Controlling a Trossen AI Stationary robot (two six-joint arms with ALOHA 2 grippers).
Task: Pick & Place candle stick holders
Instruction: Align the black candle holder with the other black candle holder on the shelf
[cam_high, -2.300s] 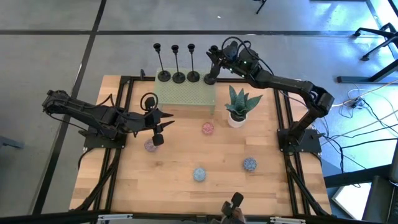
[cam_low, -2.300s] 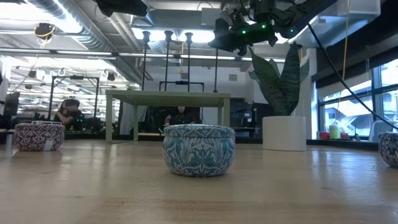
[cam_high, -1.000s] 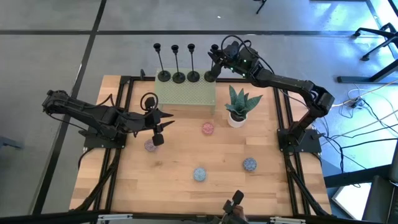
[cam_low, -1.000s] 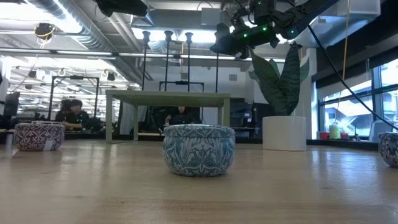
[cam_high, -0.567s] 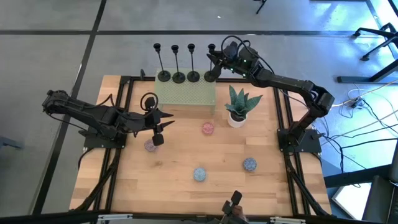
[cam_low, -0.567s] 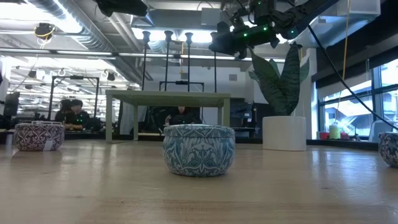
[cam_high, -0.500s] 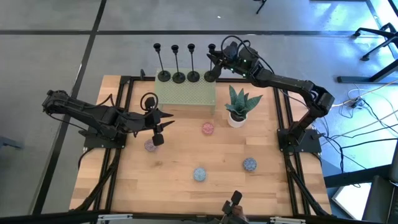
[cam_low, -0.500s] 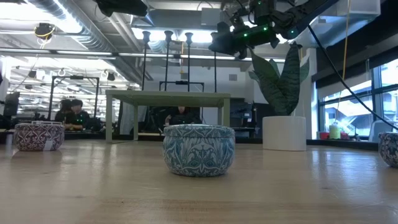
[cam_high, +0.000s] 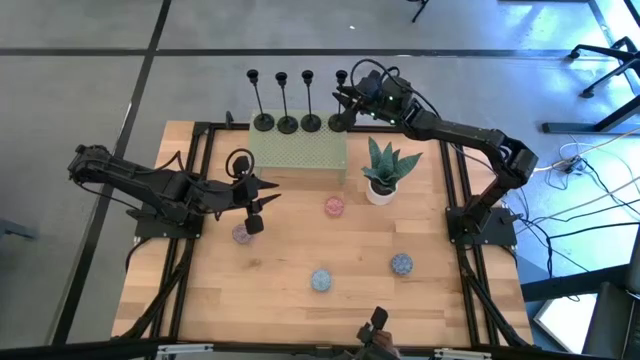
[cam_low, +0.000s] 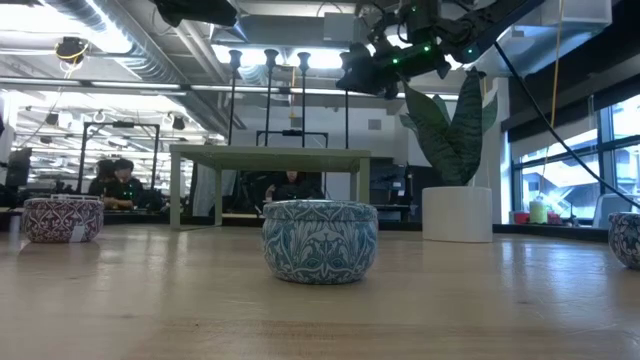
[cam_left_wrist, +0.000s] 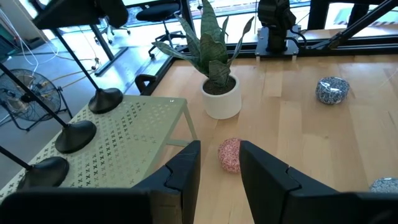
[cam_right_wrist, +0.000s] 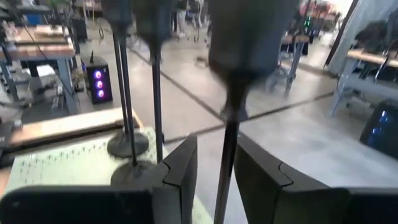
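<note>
Four candle stick holders (cam_high: 287, 123) crowd the far edge of the green perforated stand (cam_high: 298, 155), the right gripper (cam_high: 345, 100) at the end one. A potted plant (cam_high: 384, 170) blocks the stand's right side. Open wood lies nearer, dotted with well-spaced tins (cam_high: 320, 280).

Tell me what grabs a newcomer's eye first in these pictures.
A row of four black candle stick holders stands along the far edge of a pale green perforated stand, and the right hand is at the rightmost one, its stem running up between the fingers. Next is the spiky green plant in a white pot beside the stand. The left hand waits open over the wooden table, near a pink patterned tin.
</note>
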